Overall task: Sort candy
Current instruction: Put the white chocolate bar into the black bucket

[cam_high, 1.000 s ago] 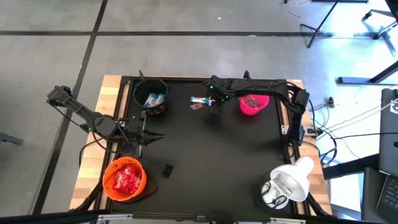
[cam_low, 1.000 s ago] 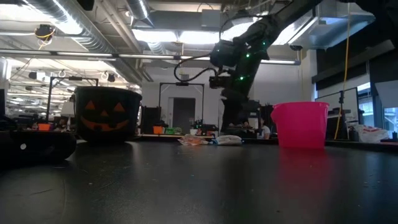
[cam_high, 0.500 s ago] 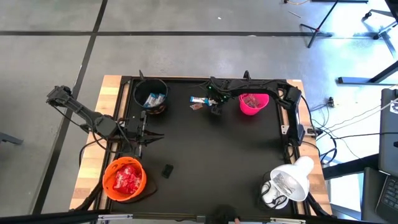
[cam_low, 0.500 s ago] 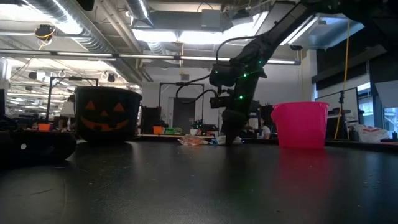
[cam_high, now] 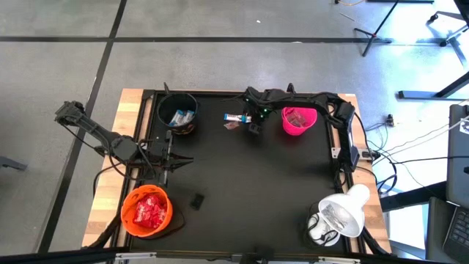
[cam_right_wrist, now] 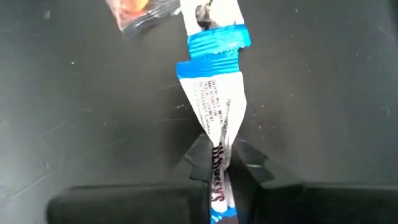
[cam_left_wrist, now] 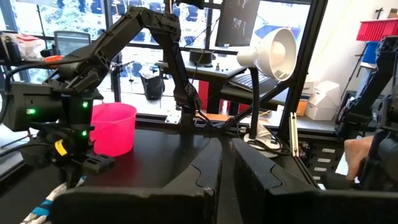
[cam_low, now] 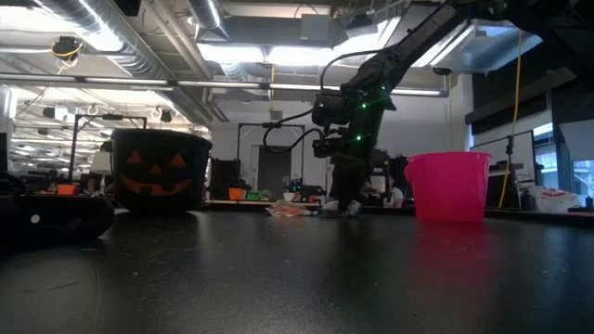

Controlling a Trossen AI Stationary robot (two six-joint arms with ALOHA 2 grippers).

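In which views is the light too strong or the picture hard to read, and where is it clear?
High view: bright glare on the floor at the upper right; the table reads dark. Low view: ceiling lights wash out, and the black bowl is nearly a silhouette. Right wrist view: evenly lit; the blue-and-white candy is sharp between the right gripper fingers.

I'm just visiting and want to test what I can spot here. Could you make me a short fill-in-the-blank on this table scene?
1. The right gripper is shut on a ____-and-white candy.
2. The red candies fill the ____ bowl.
3. The bowl with the pumpkin face is ____ in colour.
4. The bowl nearest the right gripper is the ____ one.

Missing words: blue; orange; black; pink
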